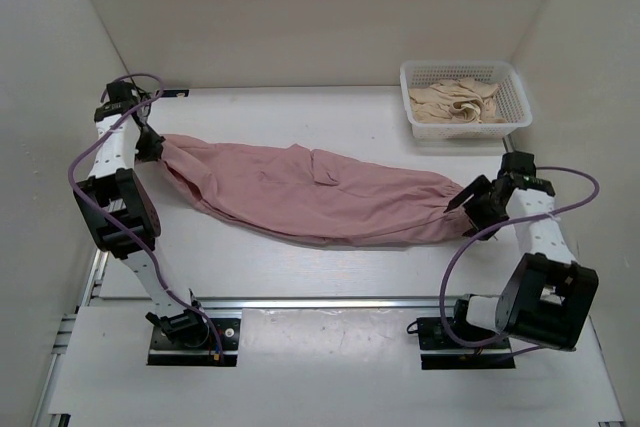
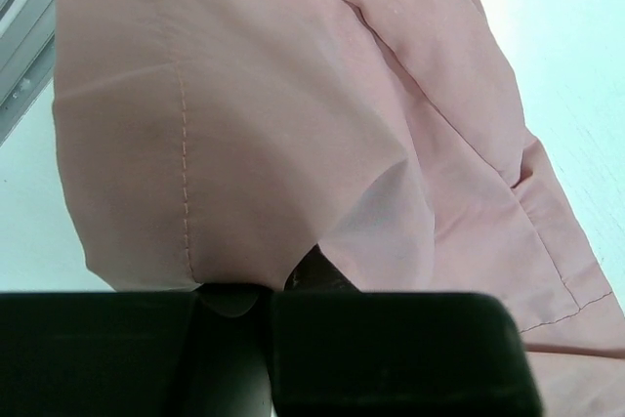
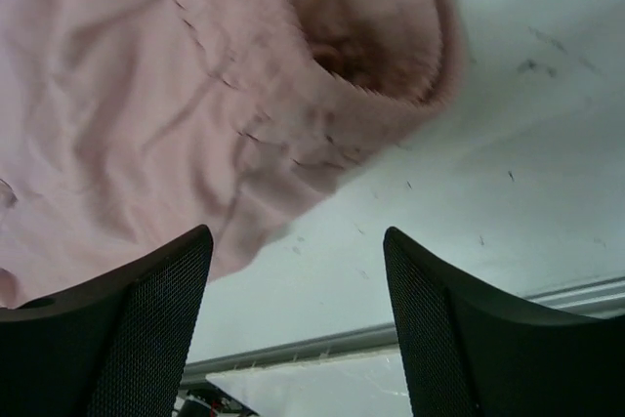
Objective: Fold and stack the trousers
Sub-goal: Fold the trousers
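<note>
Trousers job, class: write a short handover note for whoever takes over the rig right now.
Left pincer: shut on the trousers' left end.
Right pincer: open beside the gathered right end, holding nothing.
Trousers: stretched in a long, rumpled strip across the table.
Done: spread out lengthwise; no neat fold visible.
Left: fold, then stack.

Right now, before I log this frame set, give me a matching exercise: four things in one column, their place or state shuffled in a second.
1. left gripper
2. right gripper
3. trousers
4. basket

A. open, gripping nothing
B. stretched lengthwise across the table
C. shut on pink cloth
D. far right corner, with a beige garment inside

Pairs: 1-C, 2-A, 3-B, 4-D
</note>
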